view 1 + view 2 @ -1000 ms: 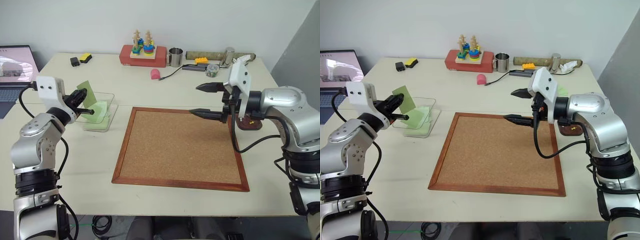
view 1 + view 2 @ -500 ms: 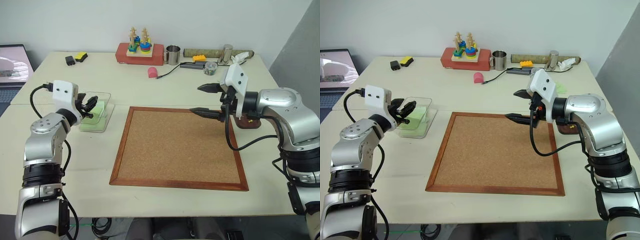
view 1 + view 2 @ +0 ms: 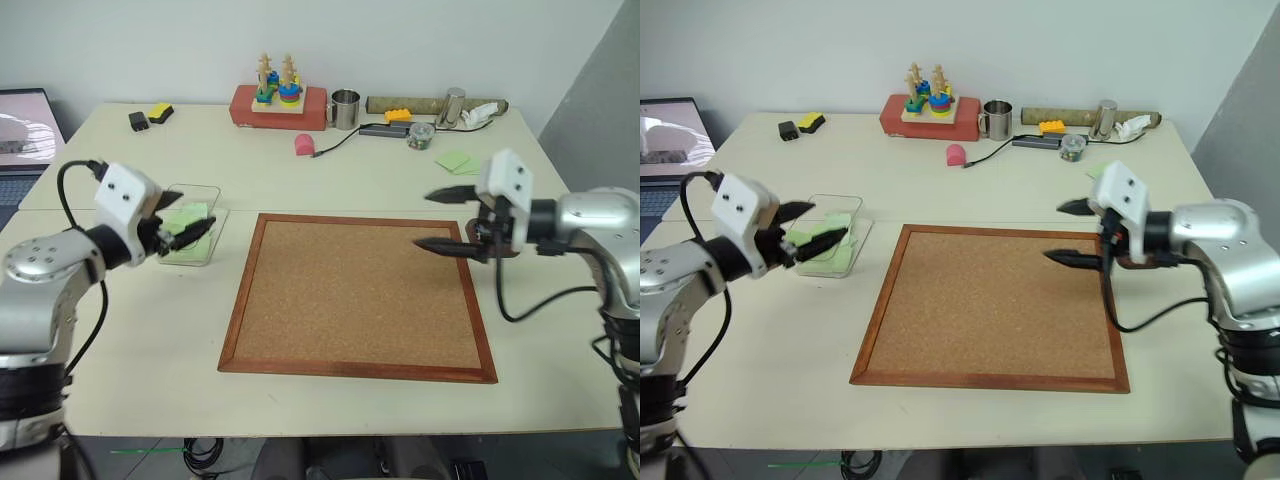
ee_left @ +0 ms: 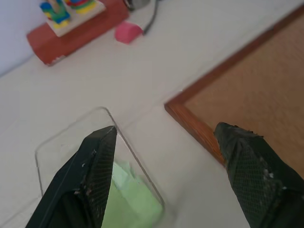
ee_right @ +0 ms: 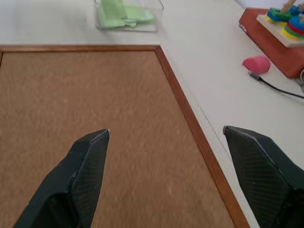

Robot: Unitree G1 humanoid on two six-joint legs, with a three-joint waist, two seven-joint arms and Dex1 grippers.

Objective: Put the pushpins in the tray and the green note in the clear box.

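Observation:
The green note (image 4: 135, 202) lies inside the clear box (image 3: 203, 256) at the table's left, among other light green papers. My left gripper (image 3: 198, 212) hovers open just over the box's near side, holding nothing. My right gripper (image 3: 423, 219) is open and empty above the right edge of the corkboard (image 3: 355, 295), fingertips pointing left. The tray is partly hidden behind my right hand. The pushpins are out of view.
The wood-framed corkboard fills the table's middle. Loose green notes (image 3: 457, 161) lie behind my right hand. Along the far edge stand a red stacking toy (image 3: 278, 98), a metal mug (image 3: 346, 110), a pink object (image 3: 305, 145) with a cable, and a laptop (image 3: 20, 120) at far left.
My left gripper opened and let go of the green note, which now lies in the clear box, then drew back. My right arm moved right, off the board's middle.

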